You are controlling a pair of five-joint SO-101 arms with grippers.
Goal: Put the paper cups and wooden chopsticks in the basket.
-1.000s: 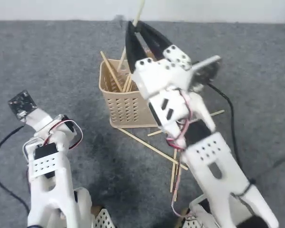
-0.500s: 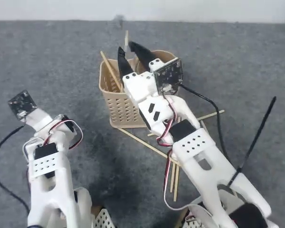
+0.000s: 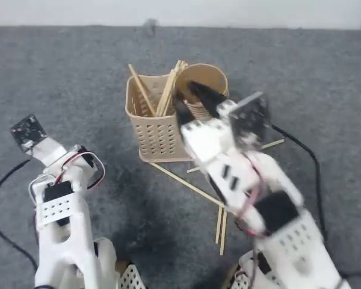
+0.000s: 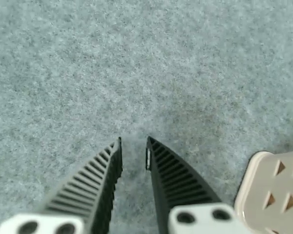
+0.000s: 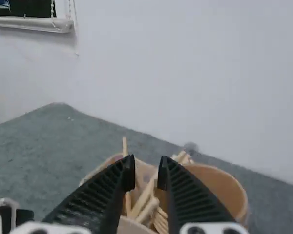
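Note:
A beige slotted basket (image 3: 158, 133) stands on the grey carpet. It holds a stack of paper cups (image 3: 212, 74) and several wooden chopsticks (image 3: 167, 91) leaning upright. More chopsticks lie on the carpet: a long one (image 3: 189, 184), a pair (image 3: 220, 223), and another (image 3: 271, 144). My right gripper (image 3: 186, 96) hovers over the basket's near rim, open by a narrow gap with nothing held; its wrist view looks past the gripper (image 5: 145, 168) onto the cups (image 5: 219, 187) and sticks (image 5: 146, 195). My left gripper (image 4: 133, 145) points at bare carpet, slightly open and empty.
The left arm (image 3: 60, 198) sits folded at the near left, away from the basket. The basket's corner shows at the right of the left wrist view. A pale wall (image 5: 185, 58) rises behind the carpet's far edge. Open carpet spreads left of the basket.
The right gripper held a chopstick above the basket, lowered it in and let go. It has since drawn back toward the near side, empty. The left arm has not moved.

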